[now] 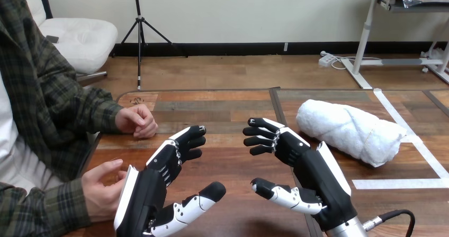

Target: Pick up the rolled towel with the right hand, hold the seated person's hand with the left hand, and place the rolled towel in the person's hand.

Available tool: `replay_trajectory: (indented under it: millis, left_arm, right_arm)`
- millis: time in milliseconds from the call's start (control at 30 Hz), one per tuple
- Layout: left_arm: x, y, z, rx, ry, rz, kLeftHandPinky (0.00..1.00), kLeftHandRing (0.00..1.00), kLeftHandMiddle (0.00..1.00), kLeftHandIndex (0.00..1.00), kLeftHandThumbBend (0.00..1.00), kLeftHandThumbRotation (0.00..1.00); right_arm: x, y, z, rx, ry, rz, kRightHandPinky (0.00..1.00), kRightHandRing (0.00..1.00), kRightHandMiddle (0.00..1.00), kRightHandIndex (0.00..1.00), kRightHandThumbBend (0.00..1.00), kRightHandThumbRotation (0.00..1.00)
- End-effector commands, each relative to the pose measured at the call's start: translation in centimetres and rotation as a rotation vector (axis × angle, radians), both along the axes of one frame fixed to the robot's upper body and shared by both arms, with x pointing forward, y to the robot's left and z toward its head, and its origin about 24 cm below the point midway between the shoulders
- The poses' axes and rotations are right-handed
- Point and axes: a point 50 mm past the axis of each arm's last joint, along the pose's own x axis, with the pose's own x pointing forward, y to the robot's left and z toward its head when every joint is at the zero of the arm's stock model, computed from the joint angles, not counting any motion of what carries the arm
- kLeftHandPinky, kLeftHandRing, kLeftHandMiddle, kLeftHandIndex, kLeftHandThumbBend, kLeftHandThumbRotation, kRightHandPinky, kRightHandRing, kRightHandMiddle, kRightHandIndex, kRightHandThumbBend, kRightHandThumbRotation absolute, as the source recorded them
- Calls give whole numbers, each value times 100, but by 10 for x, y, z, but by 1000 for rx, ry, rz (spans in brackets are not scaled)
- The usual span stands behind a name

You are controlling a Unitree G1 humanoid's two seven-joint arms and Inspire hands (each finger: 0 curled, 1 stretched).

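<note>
so far nothing of the task looks done, judging from the head view: the rolled towel (349, 131) lies untouched on the table (227, 105), apart from the right hand (312, 168) and to its right; that hand hovers spread and empty. the left hand (153, 181) is likewise loose-fingered and holds nothing, just beside the person's nearer hand (100, 192); whether the two touch i cannot tell. the person's farther hand (136, 121) rests curled at the table's edge. picking up, holding and placing are all left to do. counted: one towel, two robot hands, two of the person's hands.
</note>
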Motion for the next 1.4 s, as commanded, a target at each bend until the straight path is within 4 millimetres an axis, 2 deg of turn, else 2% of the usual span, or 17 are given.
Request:
replay_trajectory:
  millis: [0, 600, 1033, 1367]
  left_arm:
    - [8, -2, 14, -15, -88, 0, 77, 82, 83, 78, 80, 47]
    - [9, -2, 13, -13, -89, 2, 77, 81, 83, 78, 78, 48]
    - [9, -3, 13, -11, -84, 2, 76, 82, 84, 79, 79, 49]
    - [9, -5, 13, -17, -79, -3, 78, 83, 85, 81, 80, 49]
  right_arm:
    - [12, -1, 15, 3, -88, -16, 69, 75, 79, 83, 76, 45]
    - [23, -8, 25, -31, -114, -68, 69, 75, 78, 83, 79, 47]
    - [34, -21, 38, -118, -157, -104, 71, 76, 78, 83, 82, 49]
    - [44, -33, 50, -225, -178, -140, 86, 87, 82, 85, 91, 54]
